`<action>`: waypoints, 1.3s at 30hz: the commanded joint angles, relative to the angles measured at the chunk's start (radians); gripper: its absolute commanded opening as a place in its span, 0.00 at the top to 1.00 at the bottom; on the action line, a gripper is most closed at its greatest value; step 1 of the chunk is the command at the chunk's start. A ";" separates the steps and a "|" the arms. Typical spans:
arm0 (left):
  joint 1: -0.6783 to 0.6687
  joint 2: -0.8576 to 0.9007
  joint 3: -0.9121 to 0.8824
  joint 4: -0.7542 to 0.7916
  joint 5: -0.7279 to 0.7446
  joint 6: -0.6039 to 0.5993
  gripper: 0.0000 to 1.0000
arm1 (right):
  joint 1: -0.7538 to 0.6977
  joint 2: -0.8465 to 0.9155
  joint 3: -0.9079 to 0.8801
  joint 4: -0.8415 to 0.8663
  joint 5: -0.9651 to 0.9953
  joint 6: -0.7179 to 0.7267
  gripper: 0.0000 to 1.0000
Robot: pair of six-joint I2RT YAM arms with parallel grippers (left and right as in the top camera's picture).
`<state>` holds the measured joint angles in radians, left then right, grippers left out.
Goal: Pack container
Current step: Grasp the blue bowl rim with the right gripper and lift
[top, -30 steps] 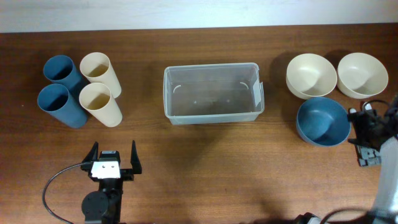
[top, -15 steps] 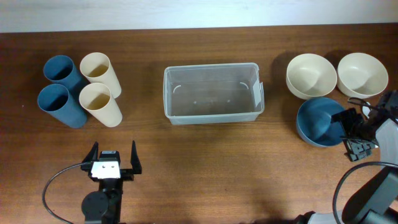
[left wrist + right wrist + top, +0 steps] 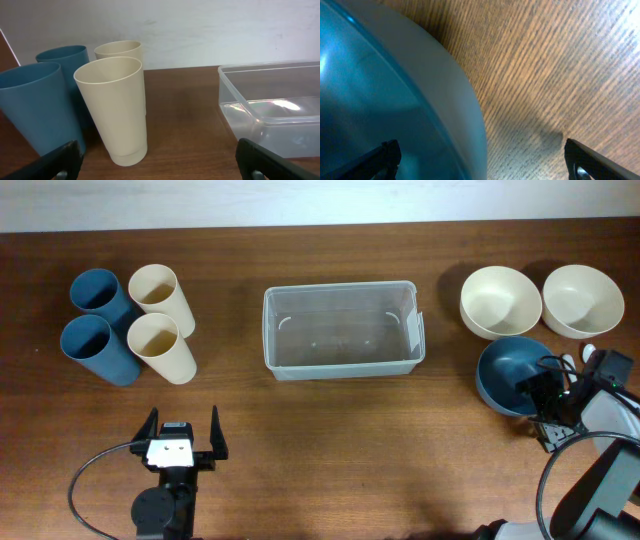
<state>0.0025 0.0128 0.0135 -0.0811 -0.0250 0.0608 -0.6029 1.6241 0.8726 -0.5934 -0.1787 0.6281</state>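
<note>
Nearest edge: left gripper (image 3: pixel 183 423) sat open above the wooden table (image 3: pixel 330 465). On the right, right gripper (image 3: pixel 481 162) was also open, its jaws straddling the near rim of the blue bowl (image 3: pixel 508 375); whether it touched could not be confirmed. At mid-table the clear container (image 3: pixel 340 368) sat upright, well apart from both. Two cream bowls (image 3: pixel 500 302) (image 3: pixel 582 300) sat behind the blue one. At far left stood two blue cups (image 3: pixel 90 345) (image 3: pixel 97 290) and two cream cups (image 3: pixel 160 345) (image 3: pixel 155 288), upright and clustered.
</note>
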 commanded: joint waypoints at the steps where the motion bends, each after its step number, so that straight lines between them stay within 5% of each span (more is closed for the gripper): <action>1: 0.005 -0.008 -0.004 -0.003 0.013 0.012 0.00 | -0.006 0.006 -0.006 0.017 -0.006 -0.023 0.01; 8: 0.005 -0.008 -0.004 -0.002 0.013 0.012 0.01 | -0.006 0.006 -0.006 0.044 -0.018 -0.022 0.07; 13: 0.005 -0.008 -0.004 -0.002 0.013 0.012 0.00 | -0.006 0.006 -0.006 0.064 -0.045 -0.022 0.36; 20: 0.005 -0.008 -0.004 -0.002 0.013 0.012 0.00 | -0.006 0.006 -0.006 0.068 -0.050 -0.022 0.55; 26: 0.005 -0.008 -0.004 -0.002 0.013 0.012 0.00 | -0.006 0.006 -0.006 0.058 -0.051 -0.022 0.95; 39: 0.005 -0.008 -0.004 -0.002 0.013 0.012 0.00 | -0.006 -0.101 0.069 -0.150 -0.120 -0.023 0.96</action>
<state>0.0025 0.0128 0.0135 -0.0811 -0.0250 0.0608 -0.6029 1.6009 0.8829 -0.7052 -0.2764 0.6052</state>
